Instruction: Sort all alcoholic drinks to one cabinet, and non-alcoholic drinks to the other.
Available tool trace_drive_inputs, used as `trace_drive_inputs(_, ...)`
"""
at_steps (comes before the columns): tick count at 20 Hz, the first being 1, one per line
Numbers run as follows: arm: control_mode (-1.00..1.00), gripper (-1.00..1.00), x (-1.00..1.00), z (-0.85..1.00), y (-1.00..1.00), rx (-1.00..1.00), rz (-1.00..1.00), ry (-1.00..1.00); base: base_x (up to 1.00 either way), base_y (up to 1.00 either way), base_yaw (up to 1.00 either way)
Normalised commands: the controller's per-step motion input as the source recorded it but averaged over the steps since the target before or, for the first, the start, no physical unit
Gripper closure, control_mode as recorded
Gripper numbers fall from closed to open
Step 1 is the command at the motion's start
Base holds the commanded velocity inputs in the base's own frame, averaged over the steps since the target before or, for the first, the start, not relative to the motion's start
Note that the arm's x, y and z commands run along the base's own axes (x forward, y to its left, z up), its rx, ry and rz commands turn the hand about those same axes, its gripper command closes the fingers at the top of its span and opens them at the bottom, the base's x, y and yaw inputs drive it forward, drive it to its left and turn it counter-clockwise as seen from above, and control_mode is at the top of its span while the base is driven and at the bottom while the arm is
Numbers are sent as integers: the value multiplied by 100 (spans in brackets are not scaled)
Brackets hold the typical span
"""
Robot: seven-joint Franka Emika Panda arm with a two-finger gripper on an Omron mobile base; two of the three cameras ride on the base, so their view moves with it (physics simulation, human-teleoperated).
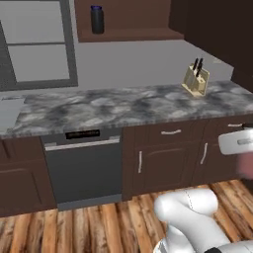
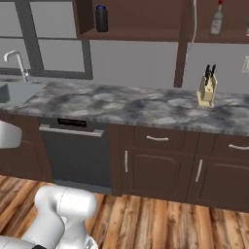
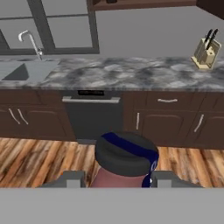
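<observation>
Our end effector [image 3: 118, 179] partly open, jaws clamped on our small red dark-capped bottle [image 3: 124, 159], facing marbled grey counter [image 3: 131, 74]

Pincer [image 3: 117, 179] clamped around a bottle

A knife block [image 2: 207, 90] is standing on the counter [image 2: 136, 107] to the right, the sink [image 2: 14, 92] is lying at its left end, the dishwasher [image 2: 75, 155] is sitting under the counter, and a bottle [image 2: 101, 18] is standing on the shelf [image 2: 131, 34] above.
</observation>
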Motion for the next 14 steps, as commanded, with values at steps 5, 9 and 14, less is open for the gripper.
trace_drive_inputs(5, 100, 100, 0, 0, 0, 0, 0, 0, 50, 26, -1)
trace_drive_inputs(9, 100, 100, 0, 0, 0, 0, 0, 0, 88, 1, 0)
trace_drive_inputs(14, 100, 100, 0, 0, 0, 0, 0, 0, 79, 12, 0)
